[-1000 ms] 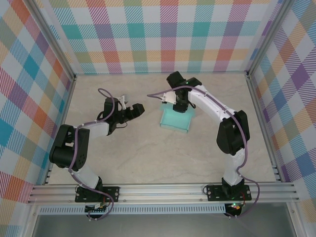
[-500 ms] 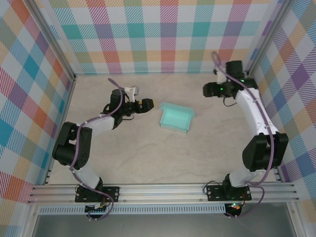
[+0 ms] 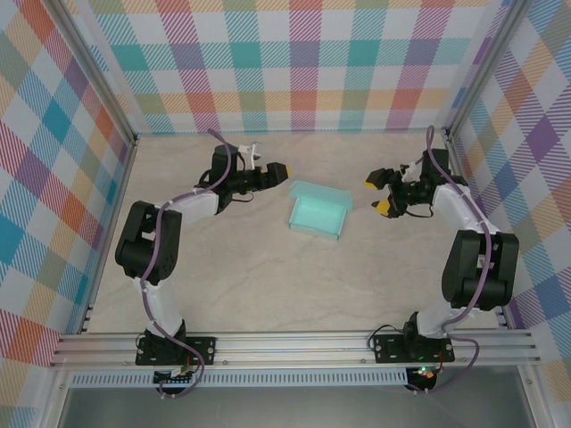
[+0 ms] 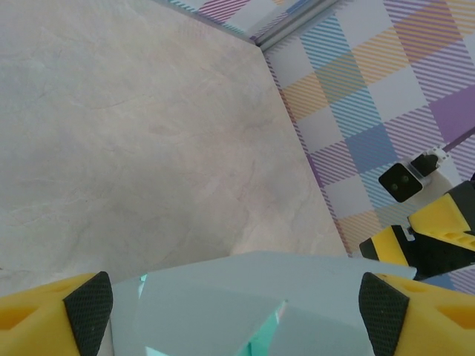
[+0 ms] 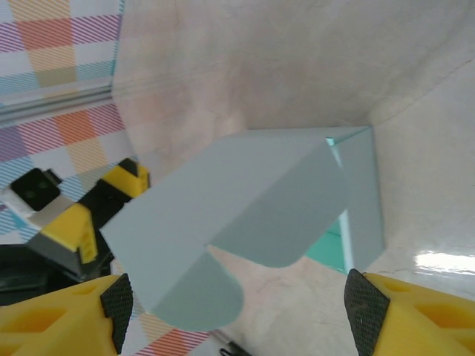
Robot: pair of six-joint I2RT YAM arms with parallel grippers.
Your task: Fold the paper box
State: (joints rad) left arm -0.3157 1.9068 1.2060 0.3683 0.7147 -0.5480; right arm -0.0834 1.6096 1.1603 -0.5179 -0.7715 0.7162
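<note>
The pale mint paper box (image 3: 318,212) lies in the middle of the table as a shallow tray, its lid panel half raised along the back edge. In the right wrist view the box (image 5: 245,200) shows the raised lid with rounded side tabs. The left wrist view looks over the box (image 4: 260,297) from close by. My left gripper (image 3: 277,170) is open, just off the box's back left corner, not touching it. My right gripper (image 3: 376,194) is open a little to the right of the box. Both grippers, left (image 4: 235,310) and right (image 5: 241,304), hold nothing.
Plaid walls (image 3: 303,62) close the table (image 3: 268,276) in at the back and on both sides, with metal posts at the corners. An aluminium rail (image 3: 294,343) carrying the arm bases runs along the near edge. The opposite gripper appears beyond the box in each wrist view, the right one (image 4: 438,230) and the left one (image 5: 82,215).
My right gripper left the box's back edge, swung to the back right, then came down to the box's right. My left gripper moved back and right toward the box. The box stayed put.
</note>
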